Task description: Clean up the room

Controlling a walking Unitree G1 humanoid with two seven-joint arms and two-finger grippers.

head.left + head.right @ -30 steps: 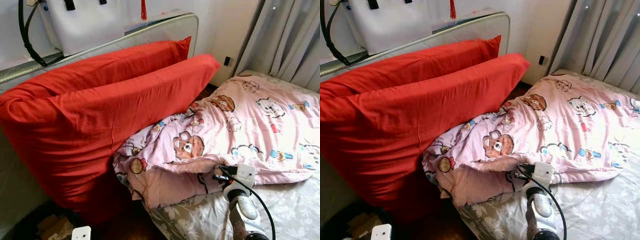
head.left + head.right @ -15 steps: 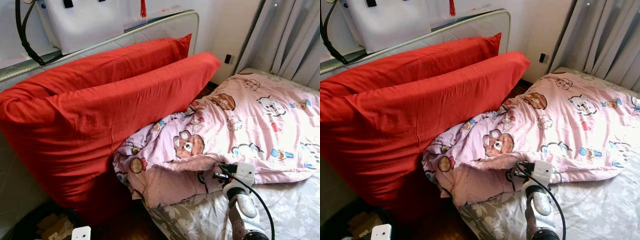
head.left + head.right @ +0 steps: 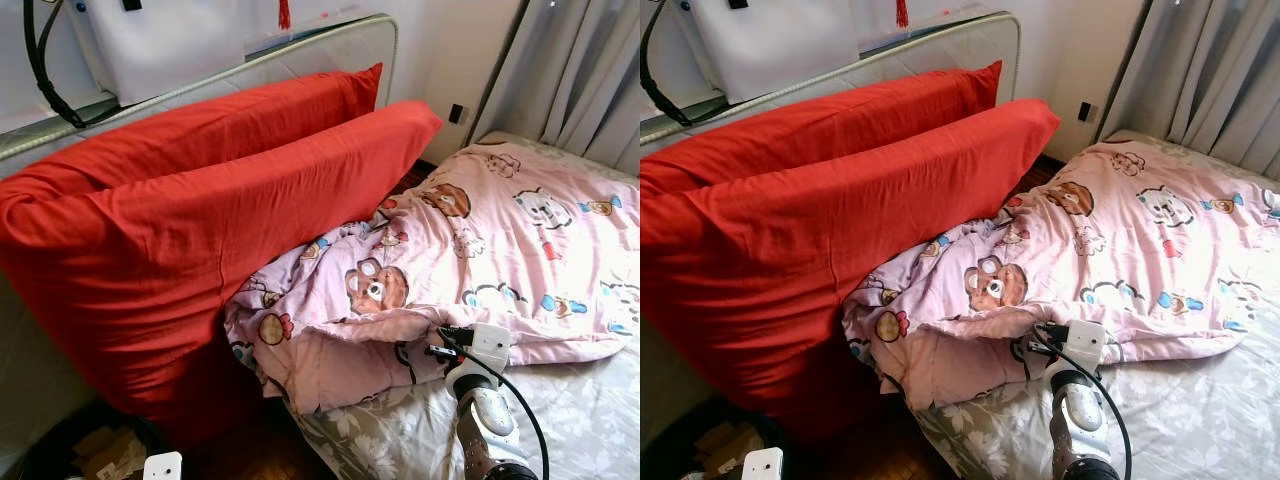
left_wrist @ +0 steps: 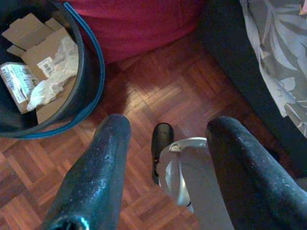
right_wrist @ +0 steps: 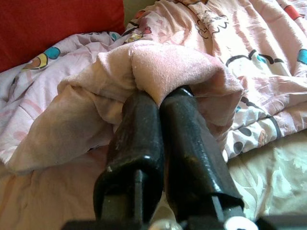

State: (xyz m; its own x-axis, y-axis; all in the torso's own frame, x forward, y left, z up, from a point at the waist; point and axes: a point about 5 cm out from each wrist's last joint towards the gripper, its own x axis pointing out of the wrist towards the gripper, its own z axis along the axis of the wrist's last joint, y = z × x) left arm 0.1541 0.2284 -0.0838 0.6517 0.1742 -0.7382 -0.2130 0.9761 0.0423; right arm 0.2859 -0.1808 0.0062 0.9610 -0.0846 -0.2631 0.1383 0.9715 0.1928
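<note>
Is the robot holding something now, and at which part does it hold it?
Yes. The right claw is shut on the pink blanket, pinching a fold at its turned-over edge nearest the robot. The left claw is open, holding nothing, above the wooden floor.

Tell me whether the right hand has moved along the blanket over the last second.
No. The right hand, shut on the pink blanket's folded edge, sits at the same spot beside the bear print. The slight shift of the whole picture is camera motion.
</note>
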